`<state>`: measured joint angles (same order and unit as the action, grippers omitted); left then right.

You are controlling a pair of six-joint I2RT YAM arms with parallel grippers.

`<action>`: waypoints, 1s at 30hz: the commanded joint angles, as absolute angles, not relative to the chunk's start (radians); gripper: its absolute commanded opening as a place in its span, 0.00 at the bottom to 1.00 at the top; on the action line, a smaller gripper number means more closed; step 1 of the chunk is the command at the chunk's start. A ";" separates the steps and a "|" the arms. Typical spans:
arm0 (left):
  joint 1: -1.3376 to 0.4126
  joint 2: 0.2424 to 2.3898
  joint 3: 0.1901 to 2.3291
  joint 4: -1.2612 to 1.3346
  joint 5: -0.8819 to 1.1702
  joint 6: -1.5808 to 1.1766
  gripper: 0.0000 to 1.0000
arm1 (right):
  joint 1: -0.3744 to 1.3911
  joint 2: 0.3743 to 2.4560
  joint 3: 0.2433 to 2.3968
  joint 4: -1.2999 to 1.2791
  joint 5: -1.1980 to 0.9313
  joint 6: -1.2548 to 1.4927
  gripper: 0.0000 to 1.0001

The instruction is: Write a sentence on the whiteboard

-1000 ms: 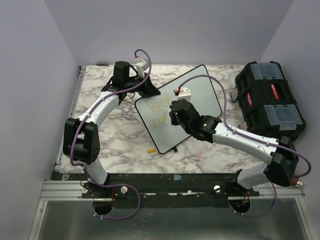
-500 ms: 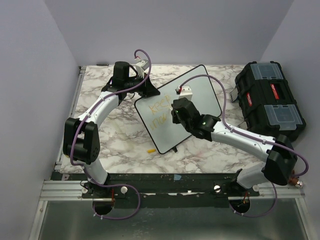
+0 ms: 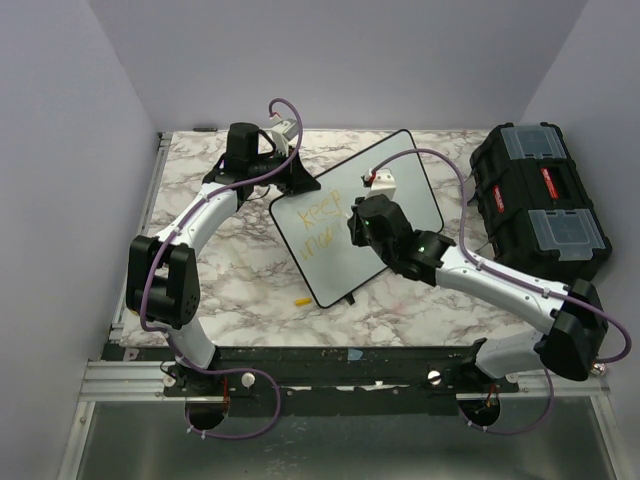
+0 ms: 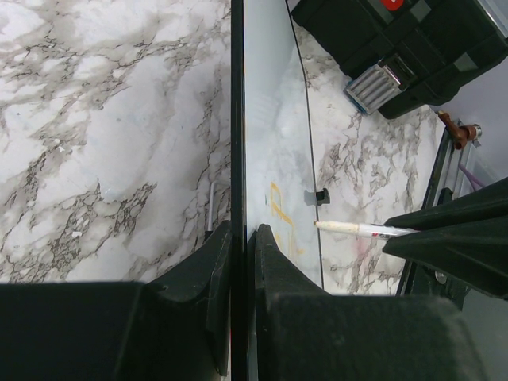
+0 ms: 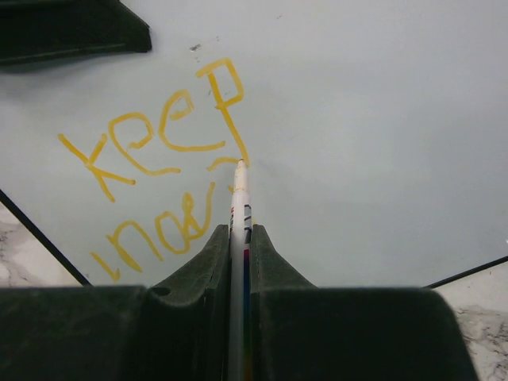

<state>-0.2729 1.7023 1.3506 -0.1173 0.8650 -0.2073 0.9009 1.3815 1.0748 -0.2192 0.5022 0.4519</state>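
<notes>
The whiteboard (image 3: 405, 185) lies tilted on the marble table, one edge raised. My left gripper (image 3: 298, 180) is shut on its black rim (image 4: 237, 159); the fingers (image 4: 214, 262) pinch the rim from both sides. My right gripper (image 3: 360, 222) hovers over the board's middle, shut on a white marker (image 5: 240, 206). The marker tip sits at the board just under the "p" of "keep". The sentence (image 5: 159, 143) is yellow-orange: "keep" above a second line (image 5: 155, 230) partly hidden behind the marker. It also shows in the top view as faint writing (image 3: 318, 228).
A black toolbox (image 3: 540, 200) stands at the right edge of the table, close to the right arm's elbow. A small yellow cap (image 3: 301, 300) lies on the marble in front of the board. Grey walls close off the left, back and right.
My right gripper has shifted to the right across the board with the marker. The left gripper and the board have stayed put.
</notes>
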 commanded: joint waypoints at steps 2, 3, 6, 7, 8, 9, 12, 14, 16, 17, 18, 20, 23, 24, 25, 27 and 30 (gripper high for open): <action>-0.310 1.715 1.319 -0.174 0.904 -0.093 0.00 | 0.892 1.333 1.049 -0.212 0.505 0.448 0.01; -0.310 1.714 1.319 -0.174 0.902 -0.093 0.00 | 0.889 1.336 1.044 -0.213 0.501 0.451 0.01; -0.310 1.713 1.318 -0.175 0.905 -0.093 0.00 | 0.877 1.347 1.032 -0.207 0.480 0.463 0.01; -0.310 1.711 1.318 -0.175 0.905 -0.092 0.00 | 0.874 1.352 1.028 -0.200 0.471 0.466 0.01; -0.310 1.712 1.317 -0.176 0.905 -0.093 0.00 | 0.870 1.356 1.026 -0.195 0.460 0.468 0.01; -0.310 1.711 1.316 -0.176 0.905 -0.093 0.00 | 0.868 1.363 1.026 -0.187 0.449 0.471 0.01; -0.310 1.711 1.316 -0.173 0.905 -0.093 0.00 | 0.860 1.390 1.029 -0.176 0.418 0.473 0.01; -0.310 1.711 1.318 -0.176 0.906 -0.092 0.00 | 0.856 1.411 1.032 -0.175 0.402 0.476 0.01; -0.310 1.711 1.318 -0.177 0.907 -0.091 0.00 | 0.855 1.422 1.030 -0.171 0.390 0.476 0.01; -0.310 1.710 1.318 -0.177 0.907 -0.091 0.00 | 0.854 1.425 1.028 -0.166 0.388 0.476 0.01; -0.310 1.709 1.316 -0.175 0.906 -0.091 0.00 | 0.852 1.426 1.025 -0.163 0.385 0.478 0.01; -0.310 1.706 1.315 -0.175 0.907 -0.091 0.00 | 0.848 1.429 1.021 -0.163 0.382 0.477 0.01; -0.310 1.707 1.315 -0.175 0.907 -0.091 0.00 | 0.845 1.427 1.008 -0.164 0.378 0.478 0.01; -0.310 1.706 1.315 -0.175 0.906 -0.091 0.00 | 0.845 1.424 1.002 -0.167 0.378 0.479 0.01; -0.310 1.705 1.313 -0.175 0.907 -0.091 0.00 | 0.845 1.419 0.994 -0.169 0.376 0.482 0.01; -0.310 1.707 1.313 -0.175 0.907 -0.091 0.00 | 0.845 1.407 0.976 -0.175 0.373 0.487 0.01; -0.310 1.706 1.314 -0.175 0.907 -0.091 0.00 | 0.845 1.387 0.945 -0.184 0.371 0.498 0.01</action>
<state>-0.2699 1.7031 1.3437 -0.1207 0.8520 -0.1982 0.8505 1.3911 1.0054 -0.1574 0.4107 0.4744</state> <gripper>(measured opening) 0.144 0.125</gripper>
